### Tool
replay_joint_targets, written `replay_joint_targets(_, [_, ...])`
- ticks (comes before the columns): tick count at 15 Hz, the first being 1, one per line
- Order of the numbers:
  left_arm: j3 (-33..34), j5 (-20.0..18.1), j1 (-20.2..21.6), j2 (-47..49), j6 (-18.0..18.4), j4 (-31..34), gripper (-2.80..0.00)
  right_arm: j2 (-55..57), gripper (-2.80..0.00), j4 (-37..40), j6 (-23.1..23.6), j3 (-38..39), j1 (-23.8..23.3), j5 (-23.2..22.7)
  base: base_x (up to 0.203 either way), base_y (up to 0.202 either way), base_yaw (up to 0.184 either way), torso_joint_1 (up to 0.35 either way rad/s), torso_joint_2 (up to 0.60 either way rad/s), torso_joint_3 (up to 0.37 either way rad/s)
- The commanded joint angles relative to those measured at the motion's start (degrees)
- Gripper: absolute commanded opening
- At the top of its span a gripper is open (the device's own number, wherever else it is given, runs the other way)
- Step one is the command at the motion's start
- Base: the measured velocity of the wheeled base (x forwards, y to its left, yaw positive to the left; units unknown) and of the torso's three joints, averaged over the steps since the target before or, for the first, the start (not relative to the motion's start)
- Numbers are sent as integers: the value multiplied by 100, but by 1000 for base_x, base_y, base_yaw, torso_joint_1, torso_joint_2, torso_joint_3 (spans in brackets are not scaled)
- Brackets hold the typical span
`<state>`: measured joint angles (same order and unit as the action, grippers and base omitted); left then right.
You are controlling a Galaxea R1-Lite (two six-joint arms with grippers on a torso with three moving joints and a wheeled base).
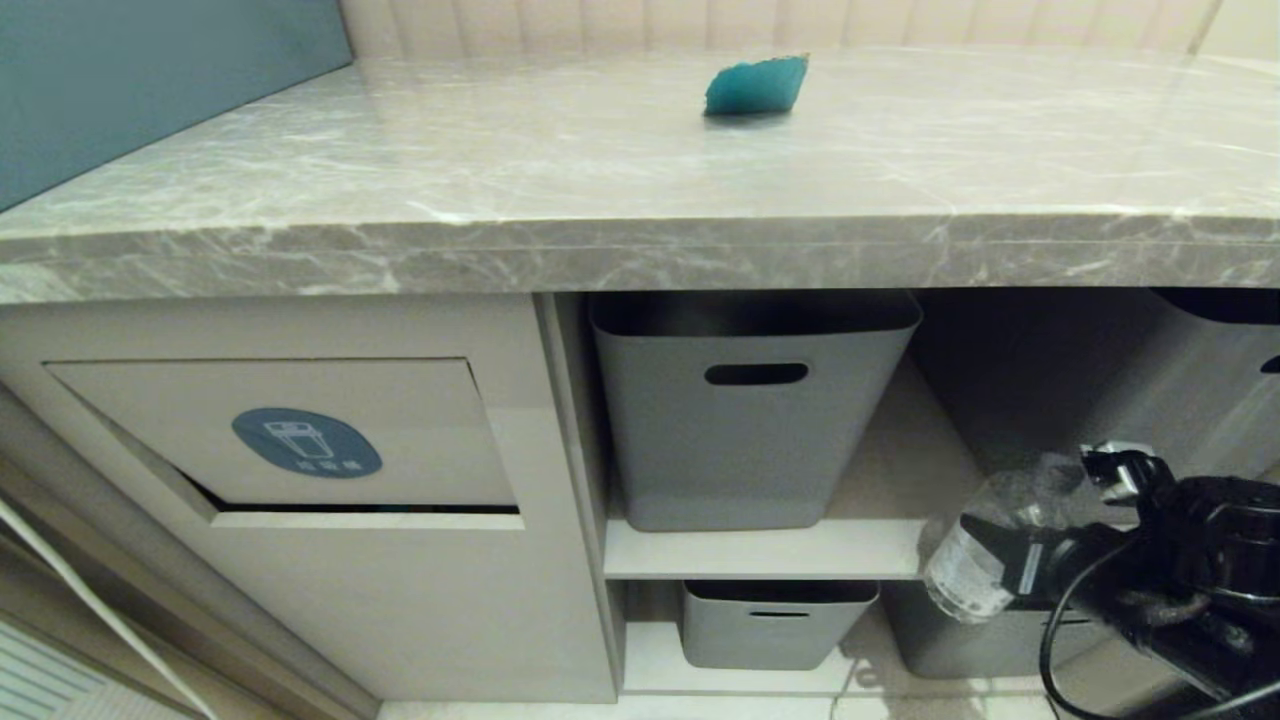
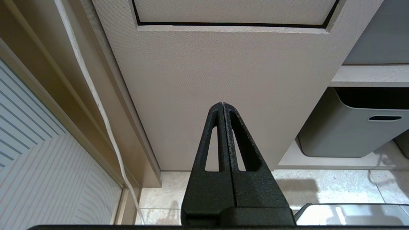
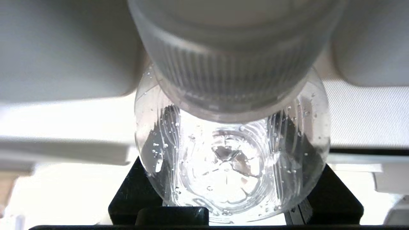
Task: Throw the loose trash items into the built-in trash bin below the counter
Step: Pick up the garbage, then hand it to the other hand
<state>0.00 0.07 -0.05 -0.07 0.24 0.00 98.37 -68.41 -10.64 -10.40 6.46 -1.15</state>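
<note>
Clear and ribbed, the small bottle fills the right wrist view, pale grey cap toward the lens, droplets inside. At the head view's lower right the right gripper is clamped on it, white label showing. Upper centre, the teal wedge lies on the marble counter. The bin flap sits lower left. The left gripper is closed, empty.

Grey tub on upper shelf, left of right pincer; smaller tub below it; third tub, perhaps, directly behind pincer.
</note>
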Motion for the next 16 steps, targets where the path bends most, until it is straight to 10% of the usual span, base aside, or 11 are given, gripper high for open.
replay_joint_targets(1, [0, 1, 2, -1, 2, 0, -280, -1073, -280, -60, -35, 541, 282, -16, 0, 0, 0, 0, 0, 0])
replay_joint_targets(5, [0, 1, -3, -1, 2, 0, -280, -2364, -280, 135, -102, 1010, 1065, -104, 0, 0, 0, 0, 0, 0])
replay_joint_targets(16, [0, 1, 5, -1, 2, 0, -280, -2648, -280, 170, -88, 1040, 1094, -89, 0, 0, 0, 0, 0, 0])
